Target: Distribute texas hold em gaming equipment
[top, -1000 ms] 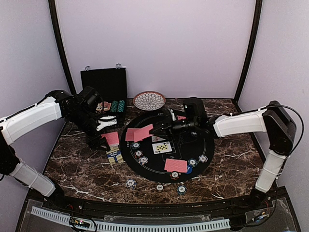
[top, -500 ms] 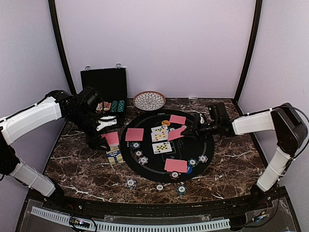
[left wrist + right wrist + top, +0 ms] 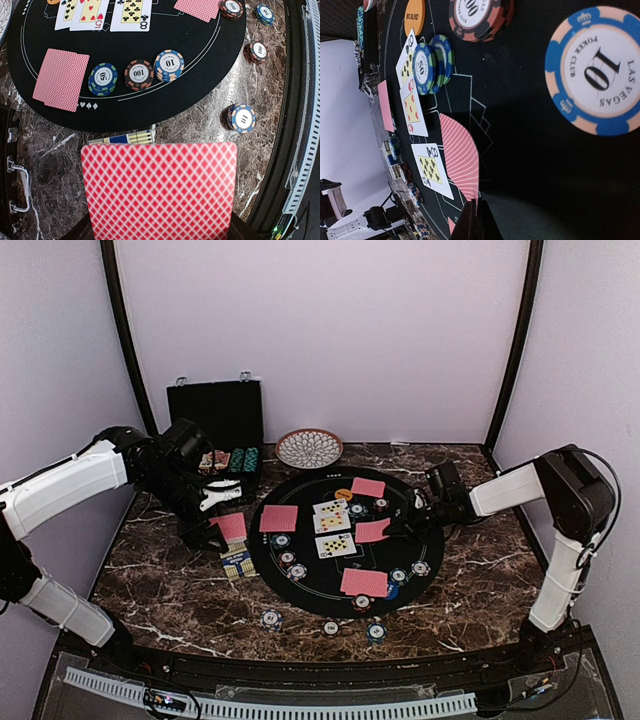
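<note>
A round black mat (image 3: 420, 540) holds face-up cards (image 3: 338, 545), red-backed cards (image 3: 278, 518), an orange button (image 3: 343, 494) and chip stacks (image 3: 287, 558). My left gripper (image 3: 222, 523) is shut on a stack of red-backed cards (image 3: 159, 192) and holds it above the marble left of the mat. The stack hides its fingers in the left wrist view. My right gripper (image 3: 393, 525) is shut on the edge of one red-backed card (image 3: 460, 160). That card bends down onto the mat's right side, next to the eight of clubs (image 3: 431, 170).
An open black case (image 3: 215, 420) with chips stands at the back left, and a patterned dish (image 3: 309, 448) sits behind the mat. A blue and yellow card box (image 3: 237, 562) lies under my left gripper. Loose chips (image 3: 271, 618) lie on the marble in front of the mat.
My right gripper has carried a red-backed card from the left-middle of the mat to its right side and lowered it there. The left arm has not moved.
</note>
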